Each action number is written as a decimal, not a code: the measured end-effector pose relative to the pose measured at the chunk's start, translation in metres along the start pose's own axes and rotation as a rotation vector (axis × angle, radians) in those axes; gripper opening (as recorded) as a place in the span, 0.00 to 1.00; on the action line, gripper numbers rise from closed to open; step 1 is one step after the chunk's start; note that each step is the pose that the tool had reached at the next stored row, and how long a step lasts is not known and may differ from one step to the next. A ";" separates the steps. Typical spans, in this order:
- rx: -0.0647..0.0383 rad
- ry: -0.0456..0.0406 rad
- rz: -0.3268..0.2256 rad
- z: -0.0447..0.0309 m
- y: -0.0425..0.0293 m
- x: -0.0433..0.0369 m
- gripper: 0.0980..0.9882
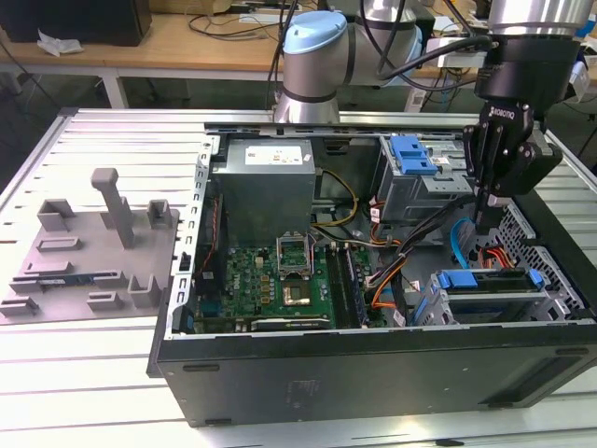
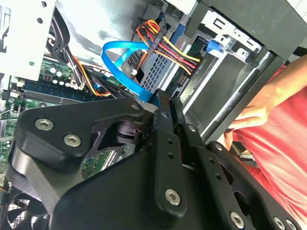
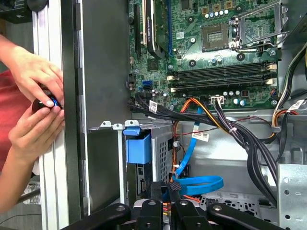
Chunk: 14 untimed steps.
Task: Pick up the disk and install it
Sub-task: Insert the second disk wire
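Black steel side wall of the open computer case (image 1: 373,369) sits closest in the exterior view, the case lying on a ribbed aluminium table (image 1: 84,373). Grey moulded fixture tray (image 1: 89,247) rests on the table toward the exterior view's left, just beside the case. Behind the table I see a wooden bench (image 1: 187,42) with cables on it, and the base of my silver and light-blue robot arm (image 1: 315,61). Inside the case: green motherboard (image 1: 275,280) with an open CPU socket, grey power supply box (image 1: 268,187) behind it, grey metal drive cage (image 1: 424,182) with a fixed blue plastic latch (image 1: 415,154) on top. Silver hard drive in a blue carrier bracket, the disk (image 1: 487,285), sits in the bay at the near corner toward the exterior view's right, seemingly seated in its slot. My black gripper (image 1: 483,222) hangs over that corner, just above the disk; fingers (image 3: 173,191) nearly together, closed on something small. Blue flat data cable (image 3: 199,184) loops just past the fingertips, near a bundle of red, yellow and orange wires (image 2: 168,45). A person's hands (image 3: 36,103) in a red sleeve rest at the table edge outside the case wall, pinching a small dark object.
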State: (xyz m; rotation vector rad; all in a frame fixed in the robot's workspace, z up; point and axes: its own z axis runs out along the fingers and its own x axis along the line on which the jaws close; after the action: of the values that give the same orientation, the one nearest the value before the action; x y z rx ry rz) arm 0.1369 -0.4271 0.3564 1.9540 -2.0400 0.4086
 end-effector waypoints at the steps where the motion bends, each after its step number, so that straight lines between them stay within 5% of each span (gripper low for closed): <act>1: 0.000 0.0000 0.000 0.0000 0.0000 0.0000 0.07; 6: 0.000 -0.0007 0.000 0.0002 0.0000 0.0001 0.07; 9: 0.000 -0.0117 0.000 0.0026 -0.0003 0.0056 0.07; 13: 0.000 -0.0498 0.000 0.0072 -0.0007 0.0165 0.07; 14: 0.001 -0.0722 0.001 0.0087 -0.0009 0.0199 0.07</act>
State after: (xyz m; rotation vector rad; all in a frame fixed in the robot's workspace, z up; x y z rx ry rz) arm 0.1369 -0.4489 0.3563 1.9961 -2.0846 0.3436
